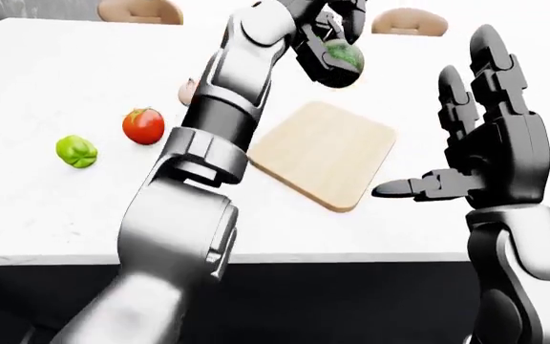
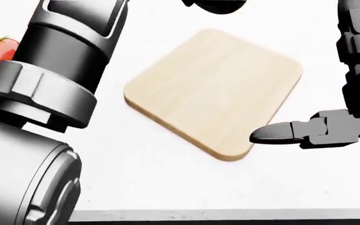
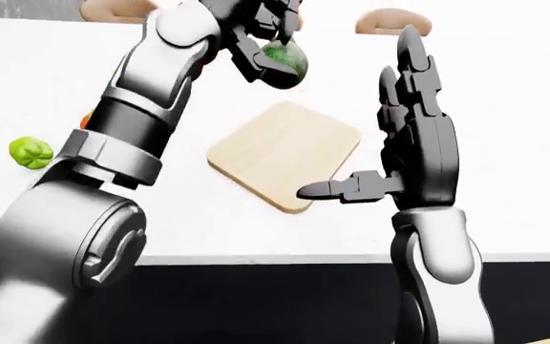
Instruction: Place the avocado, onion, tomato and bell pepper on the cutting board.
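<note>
The left hand (image 1: 328, 39) is gripping the avocado (image 1: 343, 57), its fingers curling round the fruit from above and from the 9 o'clock side, so that the green flesh is showing only at 4 o'clock of the hand. It is holding the avocado in the air above the 12 o'clock corner of the board (image 1: 325, 153), apart from the wood; this looks like the carry that comes just ahead of lowering the fruit onto it. In the head view only a dark edge of the hand is showing at the top, and the left forearm is crossing the 9 o'clock half.

The right hand (image 1: 490, 154) is standing idle at 3 o'clock of the board, fingers spread and pointing up, thumb reaching toward the board's near corner, holding nothing. It is probably waiting clear of the drop.

The tomato (image 1: 143, 125) is resting on the table at 9 o'clock of the board, well apart from it, and the pepper (image 1: 76, 151) is lying farther out toward 9 o'clock. The onion (image 1: 188, 92) is peeking out behind the left forearm. None of these three is on the board yet, and the board is bare.

The table (image 1: 55, 79) is pale white stone with a square near edge, dark below it. Two tan chair backs (image 1: 139, 10) are showing beyond its far edge at 12 o'clock.
</note>
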